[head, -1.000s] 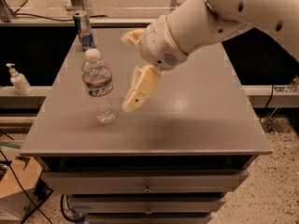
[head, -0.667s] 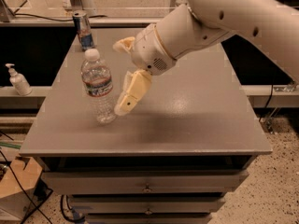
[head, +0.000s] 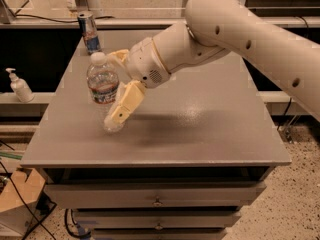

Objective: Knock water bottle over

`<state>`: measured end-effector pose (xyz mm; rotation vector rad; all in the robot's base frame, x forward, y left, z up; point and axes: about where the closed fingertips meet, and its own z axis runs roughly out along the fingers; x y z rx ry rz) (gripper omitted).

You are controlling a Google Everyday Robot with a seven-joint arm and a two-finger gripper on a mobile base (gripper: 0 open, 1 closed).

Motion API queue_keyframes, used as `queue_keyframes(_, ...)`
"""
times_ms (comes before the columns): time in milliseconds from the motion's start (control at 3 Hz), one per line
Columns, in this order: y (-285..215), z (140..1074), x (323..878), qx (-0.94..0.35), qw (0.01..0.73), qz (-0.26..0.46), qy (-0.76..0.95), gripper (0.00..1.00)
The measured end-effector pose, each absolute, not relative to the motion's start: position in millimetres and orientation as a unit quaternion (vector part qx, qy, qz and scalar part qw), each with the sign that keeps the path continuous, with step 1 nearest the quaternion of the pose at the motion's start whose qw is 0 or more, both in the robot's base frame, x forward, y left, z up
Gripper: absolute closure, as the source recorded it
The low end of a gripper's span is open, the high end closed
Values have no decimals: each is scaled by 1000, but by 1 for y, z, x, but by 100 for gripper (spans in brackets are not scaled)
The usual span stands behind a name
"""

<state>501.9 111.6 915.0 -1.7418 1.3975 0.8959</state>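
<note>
The water bottle (head: 101,84) is clear ribbed plastic with a white cap and a red-white-blue label. It stands on the left part of the grey table (head: 200,119) and is upright. My gripper (head: 115,88) is right against the bottle's right side and is open. The near finger (head: 125,104) lies across the bottle's lower part. The far finger (head: 118,57) sits beside the cap. The bottle's base is partly hidden behind the near finger.
A blue-and-silver can (head: 90,32) stands at the table's back left corner. A white pump dispenser (head: 20,86) sits on a shelf left of the table. Drawers (head: 157,196) run under the tabletop. A cardboard box (head: 17,191) and cables lie on the floor at the left.
My gripper has moved left across the table until its fingers reach the bottle. The bottle, upright before, is still upright.
</note>
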Motion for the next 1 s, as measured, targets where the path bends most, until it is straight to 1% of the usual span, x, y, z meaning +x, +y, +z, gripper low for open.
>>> queue_keyframes(333,123,915,499,-654,370,392,530,18)
queue_keyframes(667,129,912,500,-636,375,421,527,41)
queue_keyframes(1000,119,910,506,-620,382,423,539,64)
